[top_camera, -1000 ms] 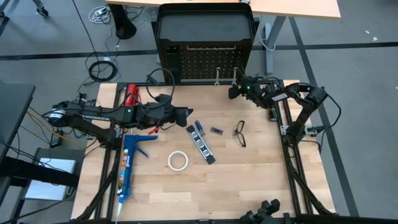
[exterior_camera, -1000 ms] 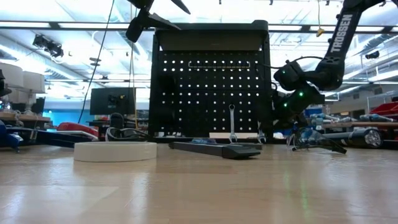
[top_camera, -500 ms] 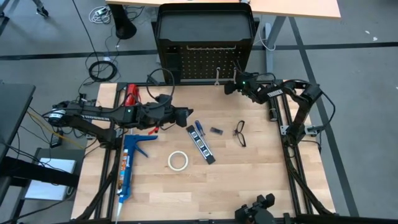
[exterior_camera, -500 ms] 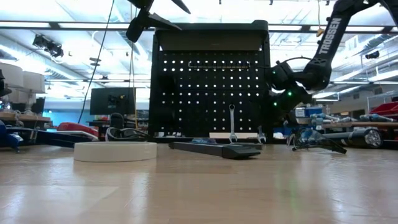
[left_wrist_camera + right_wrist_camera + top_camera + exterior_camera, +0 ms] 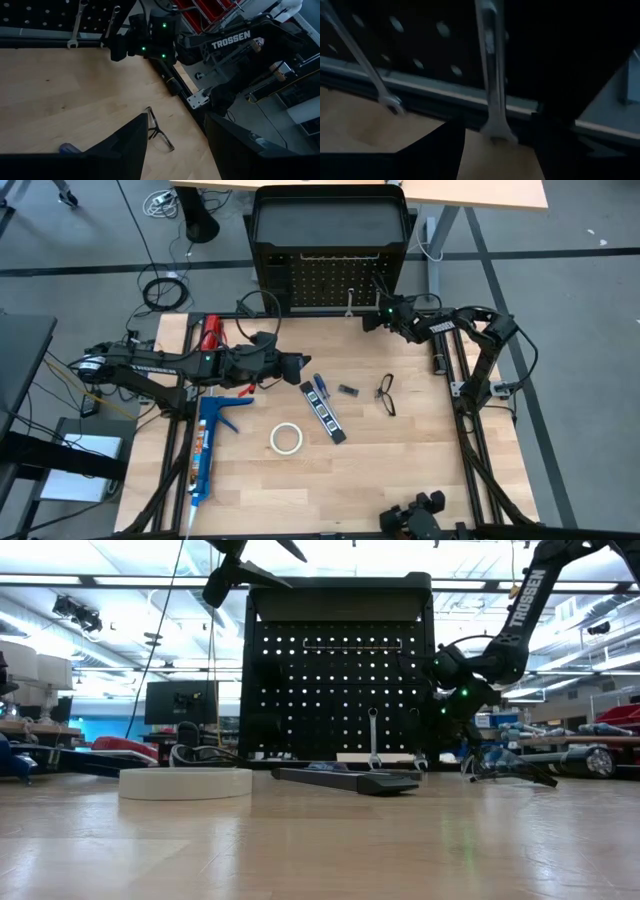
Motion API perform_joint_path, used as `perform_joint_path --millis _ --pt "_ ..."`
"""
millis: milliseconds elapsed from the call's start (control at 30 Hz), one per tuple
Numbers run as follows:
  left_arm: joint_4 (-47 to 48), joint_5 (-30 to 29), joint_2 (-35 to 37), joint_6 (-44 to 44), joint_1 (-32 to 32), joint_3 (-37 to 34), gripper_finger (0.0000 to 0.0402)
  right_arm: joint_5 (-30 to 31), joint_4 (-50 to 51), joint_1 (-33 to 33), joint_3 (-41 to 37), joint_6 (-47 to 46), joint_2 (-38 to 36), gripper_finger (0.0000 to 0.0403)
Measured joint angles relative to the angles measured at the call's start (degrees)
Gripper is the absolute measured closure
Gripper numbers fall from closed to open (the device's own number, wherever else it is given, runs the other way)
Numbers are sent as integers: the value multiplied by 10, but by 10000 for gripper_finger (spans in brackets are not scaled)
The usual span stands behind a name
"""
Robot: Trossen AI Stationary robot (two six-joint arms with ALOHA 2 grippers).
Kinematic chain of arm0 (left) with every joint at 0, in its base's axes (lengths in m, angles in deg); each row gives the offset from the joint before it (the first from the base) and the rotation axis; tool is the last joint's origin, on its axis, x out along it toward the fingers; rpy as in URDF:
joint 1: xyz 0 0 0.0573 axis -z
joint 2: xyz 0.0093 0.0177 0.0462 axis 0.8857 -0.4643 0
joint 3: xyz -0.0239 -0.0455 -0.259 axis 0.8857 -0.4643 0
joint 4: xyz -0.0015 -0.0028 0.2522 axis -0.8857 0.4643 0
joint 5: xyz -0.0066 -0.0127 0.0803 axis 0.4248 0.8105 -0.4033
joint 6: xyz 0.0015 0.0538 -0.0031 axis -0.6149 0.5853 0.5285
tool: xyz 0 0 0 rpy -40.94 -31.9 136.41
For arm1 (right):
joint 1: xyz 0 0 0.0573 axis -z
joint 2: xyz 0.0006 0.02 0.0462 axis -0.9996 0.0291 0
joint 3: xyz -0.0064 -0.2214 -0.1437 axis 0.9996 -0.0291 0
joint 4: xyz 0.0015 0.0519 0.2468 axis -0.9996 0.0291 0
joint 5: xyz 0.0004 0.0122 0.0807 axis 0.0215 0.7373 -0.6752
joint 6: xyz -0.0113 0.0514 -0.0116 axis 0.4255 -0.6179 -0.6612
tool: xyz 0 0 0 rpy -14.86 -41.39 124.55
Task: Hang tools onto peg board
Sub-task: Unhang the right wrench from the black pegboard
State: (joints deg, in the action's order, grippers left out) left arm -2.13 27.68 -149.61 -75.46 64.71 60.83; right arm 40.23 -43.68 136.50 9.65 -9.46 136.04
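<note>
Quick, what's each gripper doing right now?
Left gripper: open, holding nothing, above the table.
Right gripper: open at the peg board, a wrench between its jaws, not visibly clamped.

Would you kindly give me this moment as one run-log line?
right gripper: open, at peg board by second wrench | left gripper: open, waiting over table | first wrench: hung

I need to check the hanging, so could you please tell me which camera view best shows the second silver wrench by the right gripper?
The right wrist view: the second silver wrench fills it, upright against the black perforated peg board. The left wrist view shows it small; the high view gives only a sliver; in the low view the right gripper largely hides it.
</note>
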Motion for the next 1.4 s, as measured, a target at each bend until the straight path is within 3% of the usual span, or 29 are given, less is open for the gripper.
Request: perform_joint_path --millis 367,700,767,1000,1133,1400 --pt "0 1 0 0 0 0 200 0 19 1 0 11 0 247" --pt "0 1 0 0 0 0 200 -20 21 1 0 24 0 383" --pt "0 1 0 0 0 0 200 -33 21 1 0 27 0 394" --pt "-1 1 0 0 0 0 200 -43 21 1 0 25 0 395" --pt "-1 1 0 0 0 0 200 -100 22 2 0 25 -2 384" --pt "-2 1 0 0 0 0 200 -114 -8 4 0 10 -2 237"
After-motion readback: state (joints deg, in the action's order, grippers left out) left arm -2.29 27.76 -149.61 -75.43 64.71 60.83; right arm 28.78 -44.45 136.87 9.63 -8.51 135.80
